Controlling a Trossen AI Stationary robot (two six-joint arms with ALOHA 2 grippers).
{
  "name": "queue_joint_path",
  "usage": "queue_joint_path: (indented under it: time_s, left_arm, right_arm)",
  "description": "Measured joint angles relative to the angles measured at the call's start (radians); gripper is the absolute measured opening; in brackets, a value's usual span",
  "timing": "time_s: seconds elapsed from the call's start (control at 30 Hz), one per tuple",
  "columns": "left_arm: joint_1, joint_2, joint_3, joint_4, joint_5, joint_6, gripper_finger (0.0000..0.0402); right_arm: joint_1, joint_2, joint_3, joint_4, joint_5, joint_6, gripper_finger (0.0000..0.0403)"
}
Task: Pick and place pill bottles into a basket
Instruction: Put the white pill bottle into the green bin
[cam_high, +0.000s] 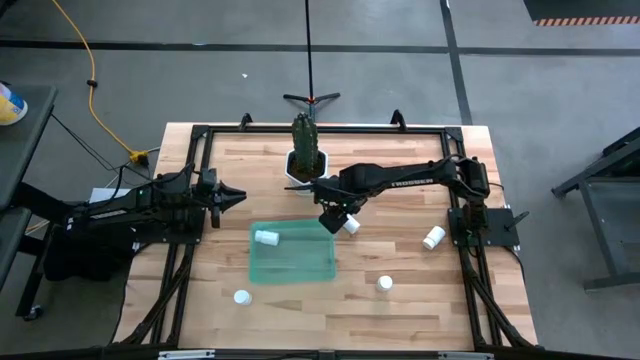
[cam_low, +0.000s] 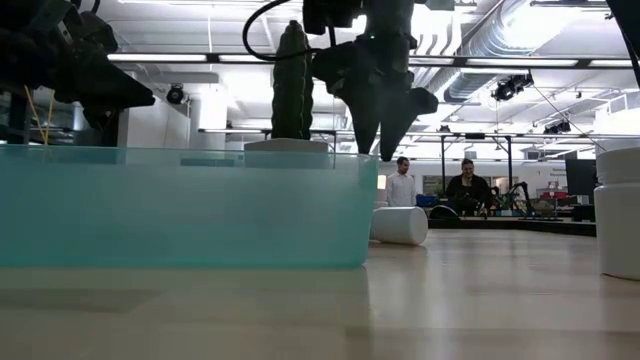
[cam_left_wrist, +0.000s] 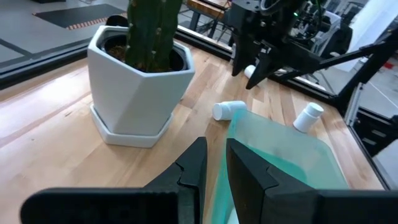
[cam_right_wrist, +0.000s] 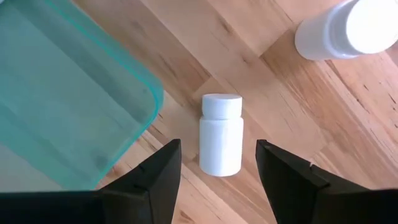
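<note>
Fingers of the right gripper stand apart, holding nothing, poised over a pill bottle that lies on its side on the table just beside the basket's far right corner. One bottle lies inside the basket at its far left, and three others sit scattered on the wood. Off at the table's left edge, the left gripper waits with its fingers partly open, holding nothing.

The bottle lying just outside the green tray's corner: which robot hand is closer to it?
Right. The right gripper hangs open directly over that bottle; the left gripper waits partly open across the basket.
</note>
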Motion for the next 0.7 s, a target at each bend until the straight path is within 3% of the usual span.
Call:
queue_joint_path:
  time_s: [0.37,0.7]
  left_arm:
    - [0.000,0.000,0.000,-0.001,0.018,0.000,0.0097]
    - [0.000,0.000,0.000,-0.001,0.024,0.000,0.0097]
  right_arm:
    - [0.000,0.041,0.000,0.012,0.014,0.007,0.0239]
    - [0.000,0.051,0.000,-0.031,0.024,-0.011,0.0240]
